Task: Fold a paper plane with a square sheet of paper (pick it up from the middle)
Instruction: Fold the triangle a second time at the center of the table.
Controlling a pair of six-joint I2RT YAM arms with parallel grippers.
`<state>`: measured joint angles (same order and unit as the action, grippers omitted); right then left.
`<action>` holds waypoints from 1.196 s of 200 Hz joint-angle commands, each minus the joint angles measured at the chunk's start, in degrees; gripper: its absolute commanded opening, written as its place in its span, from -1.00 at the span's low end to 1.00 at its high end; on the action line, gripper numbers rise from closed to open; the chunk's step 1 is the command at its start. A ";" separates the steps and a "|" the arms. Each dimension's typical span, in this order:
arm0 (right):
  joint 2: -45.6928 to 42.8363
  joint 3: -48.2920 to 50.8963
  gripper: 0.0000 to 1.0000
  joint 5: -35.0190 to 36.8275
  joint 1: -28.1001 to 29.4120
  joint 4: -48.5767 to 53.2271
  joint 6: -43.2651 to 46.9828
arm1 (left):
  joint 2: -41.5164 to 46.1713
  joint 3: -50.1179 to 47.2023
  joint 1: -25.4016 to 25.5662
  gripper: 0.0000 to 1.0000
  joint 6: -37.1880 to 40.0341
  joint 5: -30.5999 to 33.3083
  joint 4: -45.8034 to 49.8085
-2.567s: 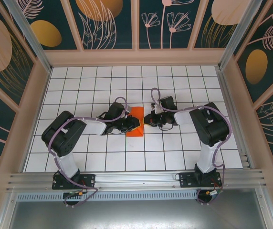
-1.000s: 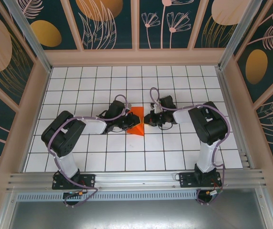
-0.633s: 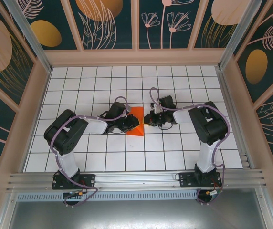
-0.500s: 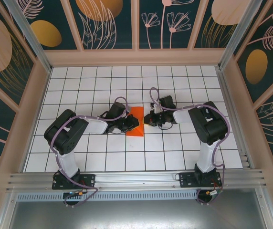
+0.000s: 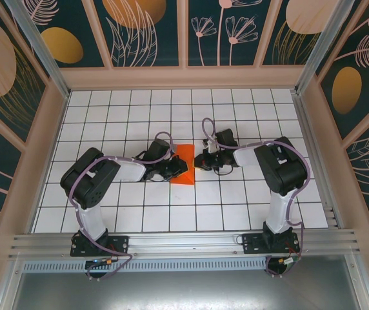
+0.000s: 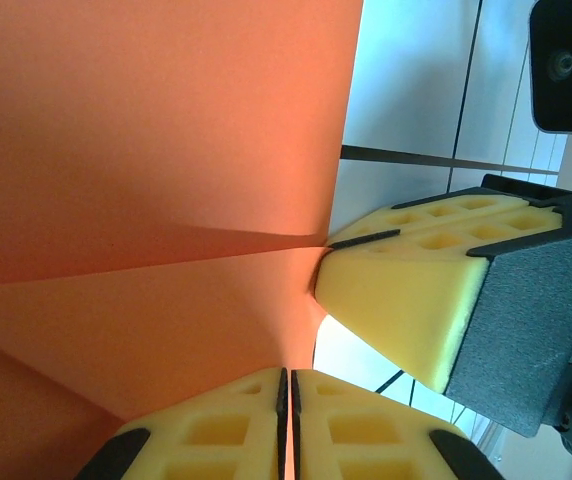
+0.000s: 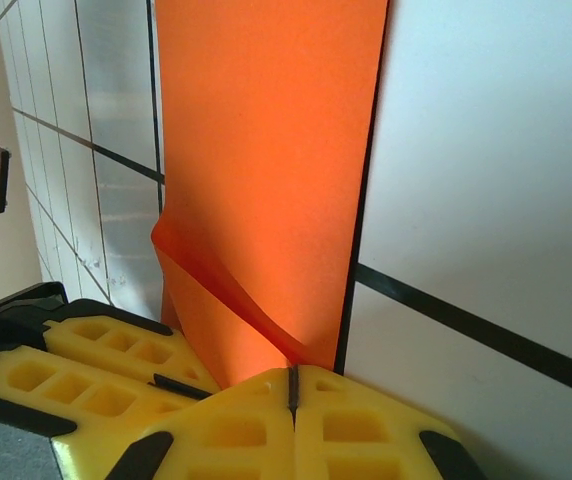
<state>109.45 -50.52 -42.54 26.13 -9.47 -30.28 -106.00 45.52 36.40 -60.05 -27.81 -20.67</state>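
From overhead, the paper lay at the middle of the table, between the two arms. It was thin and bright orange, no longer a flat square. Its near edge ran straight along a grid line, and toward 12 o'clock it narrowed, with the corner at 11 o'clock cut off on a slant. In the left wrist view, creases fanned across the sheet and met at its right edge. In the right wrist view, the near part curled up in a loose fold and the far part lay flat on the tiles.

A second earlier the paper had looked more pointed, its left side drawn up. Now it showed less pointed again, much as it had before that. The left arm's elbow had shifted slightly toward 3 o'clock, and the right arm had hardly moved.

The left gripper sat at the paper's 9 o'clock, its yellow pads slightly apart with a thin line of orange showing between them. The right gripper sat at 3 o'clock, fingers fully together and their tips touching the paper's edge where the creases met. I could not tell whether any sheet was caught between them.
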 commanded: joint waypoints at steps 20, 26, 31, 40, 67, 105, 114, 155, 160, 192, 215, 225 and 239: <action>1.46 -1.45 -0.99 -0.99 -0.38 0.35 1.45 | -0.74 -0.19 0.17 -0.73 1.17 1.37 2.56; 1.46 -1.49 -0.99 -1.13 -0.37 0.29 1.45 | -0.77 -0.25 0.21 -0.73 1.17 1.43 2.58; 1.50 -1.45 -0.99 -1.22 -0.33 0.18 1.45 | -0.75 -0.25 0.16 -0.73 1.19 1.45 2.59; 1.60 -1.54 -0.99 -1.30 -0.38 0.29 1.45 | -0.79 -0.12 0.17 -0.73 1.20 1.53 2.73; 1.79 -1.65 -0.99 -1.34 -0.33 0.40 1.62 | -0.95 -0.25 0.17 -0.73 1.17 1.67 2.90; 2.17 -2.03 -0.99 -1.76 -0.38 0.46 1.85 | -0.92 -0.45 0.16 -0.73 1.13 1.79 2.90; 2.25 -2.15 -0.99 -1.71 -0.38 0.64 1.96 | -0.86 -0.59 0.20 -0.73 1.11 1.80 2.91; 2.54 -2.57 -0.99 -1.53 -0.38 1.18 2.25 | -0.86 -0.89 0.16 -0.74 0.90 1.89 2.75; 2.59 -2.62 -0.99 -1.51 -0.37 1.28 2.25 | -0.94 -0.92 0.17 -0.73 0.89 1.93 2.79; 2.46 -2.67 -0.97 -0.60 -0.38 2.12 2.50 | -1.32 -1.13 0.20 -0.74 0.74 1.92 2.90; 1.55 -2.75 -0.91 0.71 -0.42 3.19 2.86 | -1.49 -1.25 0.16 -0.74 0.65 2.32 3.56; 0.87 -3.07 -0.86 1.46 -0.51 3.92 3.03 | -1.41 -1.48 0.16 -0.75 0.32 2.91 4.00; -0.33 -3.21 -0.77 2.76 -0.79 4.75 3.21 | -1.20 -2.15 0.18 -0.75 -0.21 3.44 4.12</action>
<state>110.52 -52.42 -43.88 25.91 -7.14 -28.86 -106.19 45.23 36.40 -60.07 -26.28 -19.44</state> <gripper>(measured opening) 0.090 0.127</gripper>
